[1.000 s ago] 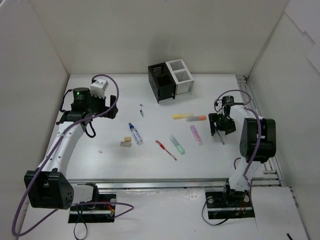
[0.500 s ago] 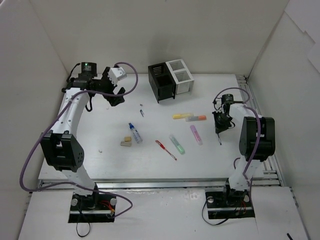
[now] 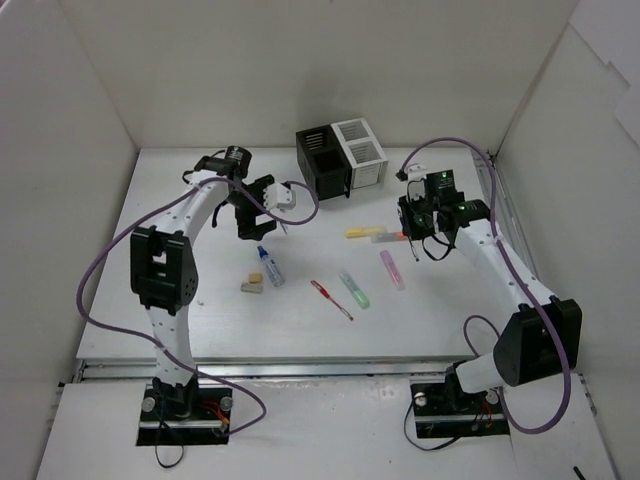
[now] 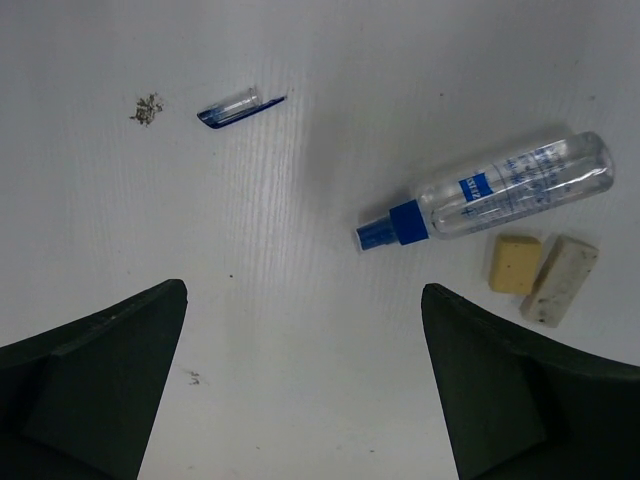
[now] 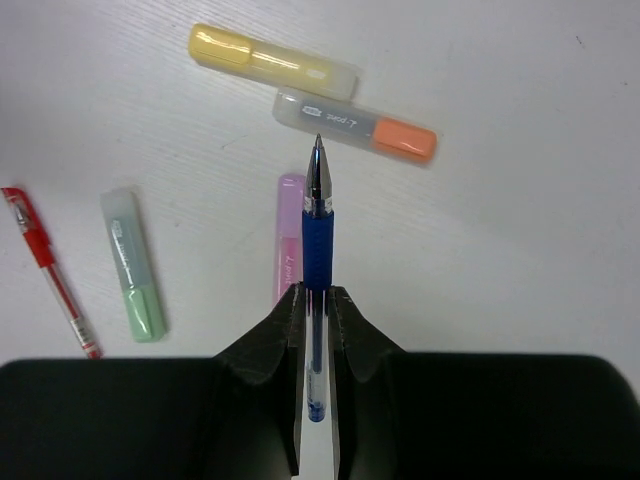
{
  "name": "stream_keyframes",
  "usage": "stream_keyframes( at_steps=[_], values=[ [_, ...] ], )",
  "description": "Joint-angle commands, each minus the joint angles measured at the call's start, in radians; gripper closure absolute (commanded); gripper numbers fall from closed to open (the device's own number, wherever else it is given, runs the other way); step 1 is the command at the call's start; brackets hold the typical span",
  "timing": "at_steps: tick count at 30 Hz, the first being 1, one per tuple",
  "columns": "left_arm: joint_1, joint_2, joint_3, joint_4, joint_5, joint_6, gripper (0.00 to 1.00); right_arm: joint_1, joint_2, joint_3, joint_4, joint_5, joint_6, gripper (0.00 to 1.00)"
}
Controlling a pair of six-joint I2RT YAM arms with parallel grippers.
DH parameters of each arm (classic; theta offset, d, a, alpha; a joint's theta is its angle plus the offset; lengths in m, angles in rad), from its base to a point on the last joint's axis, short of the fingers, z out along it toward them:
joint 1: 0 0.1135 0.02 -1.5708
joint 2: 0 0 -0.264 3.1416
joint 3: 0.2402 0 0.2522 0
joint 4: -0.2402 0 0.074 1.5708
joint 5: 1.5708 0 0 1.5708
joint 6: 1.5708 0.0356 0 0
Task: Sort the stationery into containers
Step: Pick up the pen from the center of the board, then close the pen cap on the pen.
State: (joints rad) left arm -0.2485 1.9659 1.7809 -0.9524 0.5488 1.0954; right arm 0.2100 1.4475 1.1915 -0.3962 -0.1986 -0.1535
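My right gripper [image 5: 318,300] is shut on a blue pen [image 5: 317,225], which is held with its tip toward the back over the pink highlighter [image 5: 289,245]. Beyond its tip lie the orange highlighter [image 5: 355,124] and the yellow highlighter [image 5: 270,62]; the green highlighter [image 5: 132,265] and the red pen [image 5: 50,270] lie to the left. From above, the right gripper [image 3: 414,238] hovers beside the orange highlighter [image 3: 392,237]. My left gripper [image 4: 305,385] is open over bare table, near a clear blue-capped bottle [image 4: 500,190], two erasers [image 4: 540,272] and a blue pen cap [image 4: 238,105]. The containers [image 3: 340,160] stand at the back.
The black cube [image 3: 322,168] and the white mesh cube [image 3: 362,152] stand joined near the back wall. White walls close in the table [image 3: 200,320] on the left, right and back. A purple cable loops from each arm.
The right gripper has shut on the blue pen, lifted it and moved left toward the highlighters. The left arm has swung from the far left to above the pen cap and bottle.
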Motion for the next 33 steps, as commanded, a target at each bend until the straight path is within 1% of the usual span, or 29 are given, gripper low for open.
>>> stream_keyframes(
  at_steps=[1, 4, 6, 11, 17, 20, 25, 26, 28, 29, 31, 32, 33],
  values=[
    [-0.008, 0.06, 0.13, -0.071, -0.026, 0.179, 0.0, 0.031, -0.027, 0.026, -0.05, -0.03, 0.019, 1.0],
    [-0.008, 0.105, 0.156, -0.057, 0.006, 0.247, 0.02, 0.043, -0.024, 0.036, -0.07, -0.025, 0.037, 1.0],
    [0.002, 0.116, 0.155, -0.019, 0.058, 0.274, 0.04, 0.046, -0.016, 0.042, -0.078, -0.013, 0.052, 1.0],
    [0.002, 0.169, 0.169, 0.027, 0.114, 0.326, 0.05, 0.051, 0.008, 0.069, -0.087, -0.002, 0.055, 1.0],
    [-0.008, 0.232, 0.199, 0.073, 0.131, 0.334, 0.05, 0.049, 0.027, 0.077, -0.098, 0.002, 0.052, 1.0],
    [-0.02, 0.254, 0.203, 0.107, 0.128, 0.337, 0.06, 0.049, 0.03, 0.076, -0.102, 0.001, 0.054, 1.0],
    [-0.04, 0.278, 0.196, 0.129, 0.129, 0.359, 0.16, 0.049, 0.024, 0.071, -0.109, 0.005, 0.051, 1.0],
    [-0.049, 0.287, 0.195, 0.132, 0.129, 0.357, 0.21, 0.049, 0.024, 0.069, -0.109, 0.005, 0.046, 1.0],
    [-0.049, 0.292, 0.192, 0.141, 0.129, 0.36, 0.22, 0.045, 0.027, 0.065, -0.109, 0.004, 0.045, 1.0],
    [-0.058, 0.3, 0.189, 0.147, 0.123, 0.359, 0.26, 0.043, 0.028, 0.065, -0.109, 0.001, 0.045, 1.0],
    [-0.058, 0.306, 0.178, 0.168, 0.119, 0.356, 0.28, 0.043, 0.033, 0.06, -0.109, -0.001, 0.043, 1.0],
    [-0.069, 0.309, 0.175, 0.176, 0.114, 0.353, 0.32, 0.042, 0.034, 0.06, -0.112, -0.002, 0.046, 1.0],
    [-0.069, 0.312, 0.172, 0.181, 0.111, 0.35, 0.34, 0.039, 0.034, 0.06, -0.112, -0.002, 0.045, 1.0]
  ],
)
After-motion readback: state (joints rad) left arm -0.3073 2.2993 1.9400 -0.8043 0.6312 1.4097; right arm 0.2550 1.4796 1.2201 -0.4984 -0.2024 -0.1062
